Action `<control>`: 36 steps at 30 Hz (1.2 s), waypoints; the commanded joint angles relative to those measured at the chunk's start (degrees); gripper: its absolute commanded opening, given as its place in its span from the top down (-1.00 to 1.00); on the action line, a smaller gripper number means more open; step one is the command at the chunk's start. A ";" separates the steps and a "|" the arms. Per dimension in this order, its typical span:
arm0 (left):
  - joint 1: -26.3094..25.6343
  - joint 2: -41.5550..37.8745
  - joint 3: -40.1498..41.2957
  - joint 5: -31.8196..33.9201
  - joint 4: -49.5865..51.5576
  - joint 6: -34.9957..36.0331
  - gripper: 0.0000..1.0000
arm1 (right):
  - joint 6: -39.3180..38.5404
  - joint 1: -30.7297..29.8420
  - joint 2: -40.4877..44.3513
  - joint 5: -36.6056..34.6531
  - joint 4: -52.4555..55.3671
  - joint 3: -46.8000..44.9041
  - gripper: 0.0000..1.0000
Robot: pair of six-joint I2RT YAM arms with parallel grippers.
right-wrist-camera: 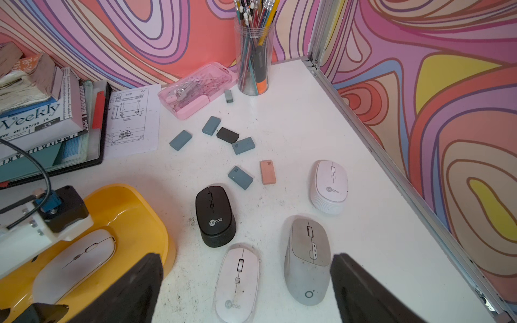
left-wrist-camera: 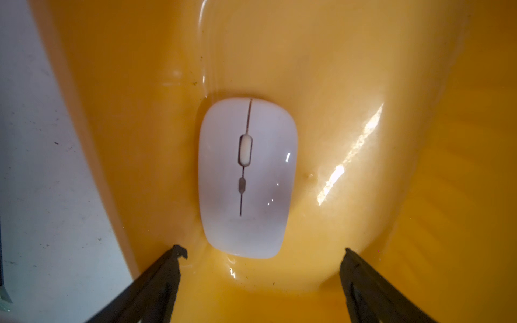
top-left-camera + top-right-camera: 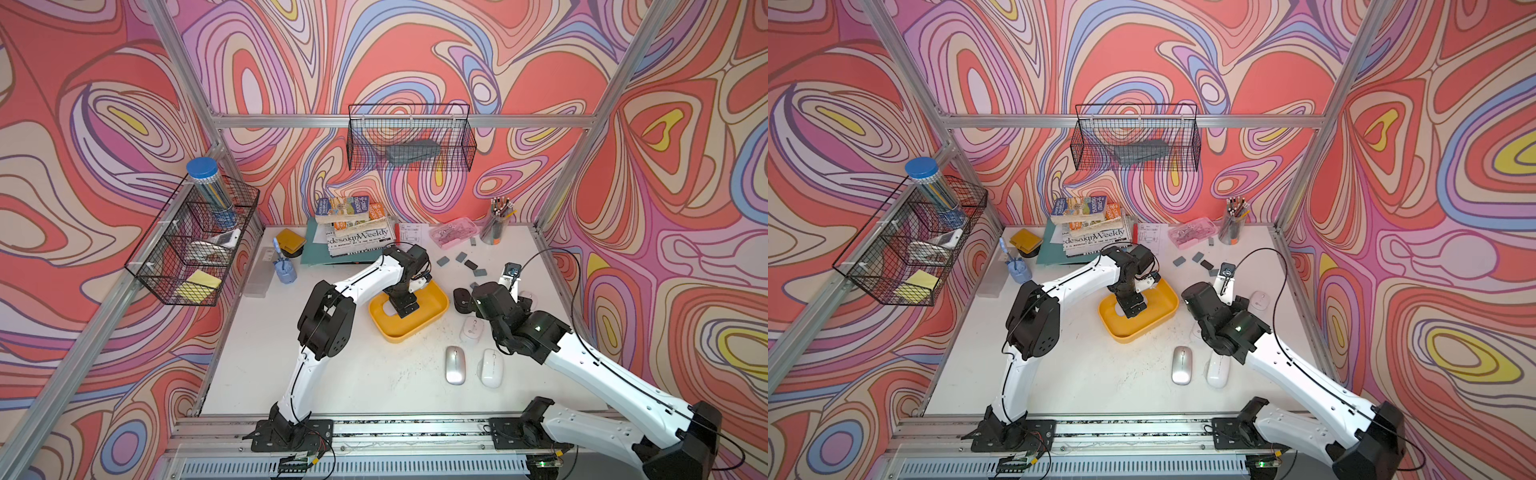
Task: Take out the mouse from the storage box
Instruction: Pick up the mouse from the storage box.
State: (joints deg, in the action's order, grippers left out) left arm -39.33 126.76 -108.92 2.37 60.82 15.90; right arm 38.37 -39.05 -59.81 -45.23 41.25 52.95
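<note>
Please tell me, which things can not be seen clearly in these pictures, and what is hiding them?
- White mouse in the storage box: in both top views the left gripper covers most of it.
- Black mouse: mostly hidden behind the right arm in the top right view.
- Dark object in the wall basket: blurred by mesh, unidentifiable.
- Right gripper: only fingertips visible in the right wrist view.

"Lecoo" on black mouse point(image 1: 214, 216); "Weekly" on magazine point(image 1: 36, 118) in stack
</note>
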 commanded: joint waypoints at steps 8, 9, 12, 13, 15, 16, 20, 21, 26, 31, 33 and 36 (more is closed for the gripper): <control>-0.04 4.78 -1.47 -0.29 -2.23 0.43 -0.85 | 0.59 0.49 -0.42 1.00 0.03 -1.70 -0.91; -0.04 5.02 -1.30 -0.39 -2.22 0.32 -0.85 | 0.59 0.51 -0.39 1.24 -0.07 -1.85 -0.91; -0.43 5.59 -1.99 -1.14 -0.41 -0.74 -0.81 | 0.74 0.46 -0.18 1.66 0.06 -2.10 -0.90; -0.72 5.40 -1.68 -1.01 -0.20 -1.08 -0.80 | 0.76 0.46 -0.05 1.71 0.05 -2.22 -0.91; -1.72 4.20 -0.40 -0.35 -0.30 -1.46 -0.80 | 0.78 0.46 0.37 1.81 -0.08 -2.54 -0.91; -2.12 3.67 0.13 -0.35 -0.26 -1.72 -0.79 | 0.74 0.46 0.47 1.89 -0.21 -2.66 -0.90; -3.85 1.72 2.30 -0.26 0.44 -3.37 -0.77 | 0.68 0.47 0.34 2.15 -0.64 -2.99 -0.91; -4.08 1.25 3.07 0.31 0.24 -3.58 -0.77 | 0.62 0.46 0.26 2.30 -0.81 -3.05 -0.91; -4.26 1.13 3.47 2.55 0.74 -3.15 -0.85 | 0.43 0.46 0.08 2.57 -1.35 -3.51 -0.91; -3.62 6.05 -2.85 -0.44 7.41 -1.60 -0.87 | 0.55 0.47 0.66 2.28 -1.19 -3.82 -0.91; -3.17 7.49 -4.54 -3.20 9.21 -1.62 -0.79 | 0.58 0.46 1.48 1.95 -0.87 -3.99 -0.91; -2.97 8.05 -4.66 -6.91 10.25 -1.58 -0.56 | 0.21 0.46 2.66 1.51 -0.43 -4.26 -0.90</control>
State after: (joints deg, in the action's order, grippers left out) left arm -42.74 133.03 -112.90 -0.01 66.00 13.58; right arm 38.61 -38.70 -58.96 -42.61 40.38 49.36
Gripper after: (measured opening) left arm 0.817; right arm 0.953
